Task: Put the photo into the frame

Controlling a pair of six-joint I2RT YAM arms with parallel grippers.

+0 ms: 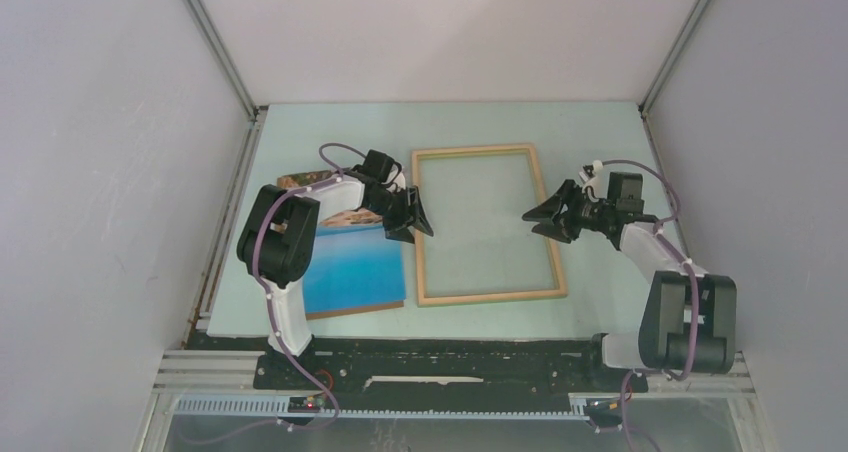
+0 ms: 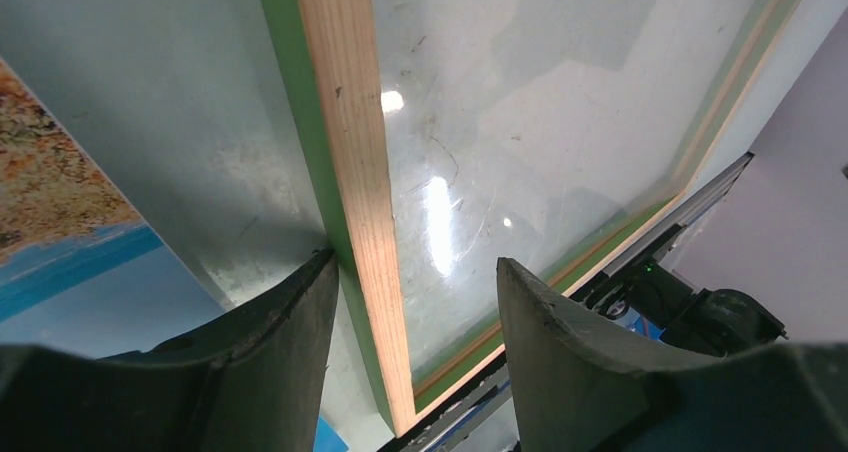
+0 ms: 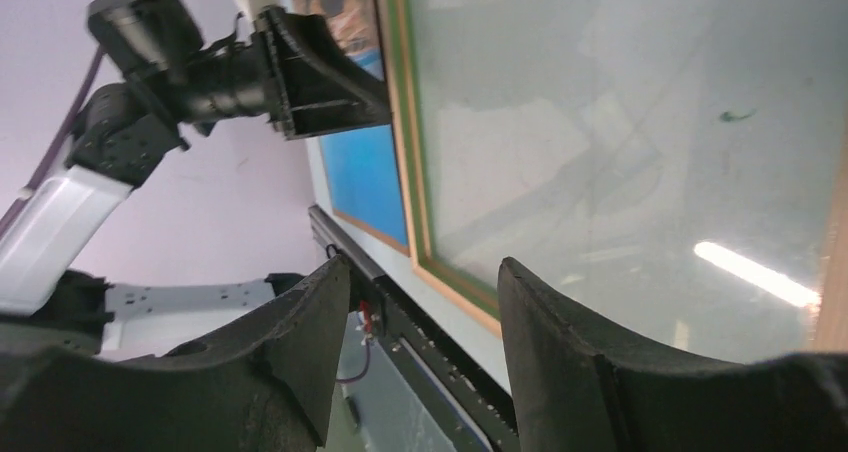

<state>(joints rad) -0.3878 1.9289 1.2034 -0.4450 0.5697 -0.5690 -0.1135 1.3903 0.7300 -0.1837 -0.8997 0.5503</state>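
Note:
The frame [image 1: 490, 296] lies flat mid-table, light wood face up with a green outer edge. The photo [image 1: 355, 267] lies left of it, picture up, blue water near and tan rocks far, partly under my left arm. My left gripper [image 1: 412, 229] is open and straddles the frame's left rail [image 2: 345, 122]; one finger [image 2: 290, 342] sits at the green edge, the other [image 2: 560, 342] stands apart over the pane. The photo's [image 2: 60, 262] corner shows at left. My right gripper [image 1: 538, 222] hovers open by the frame's right rail, nothing between its fingers [image 3: 420, 272]. It looks across at the frame [image 3: 455, 282].
Grey walls with aluminium corner posts [image 1: 215, 42] close in the pale green table [image 1: 600, 152] on three sides. A black mounting rail [image 1: 450, 357] with both arm bases runs along the near edge. From the right wrist I see the left gripper [image 3: 330, 82] and the photo [image 3: 365, 172].

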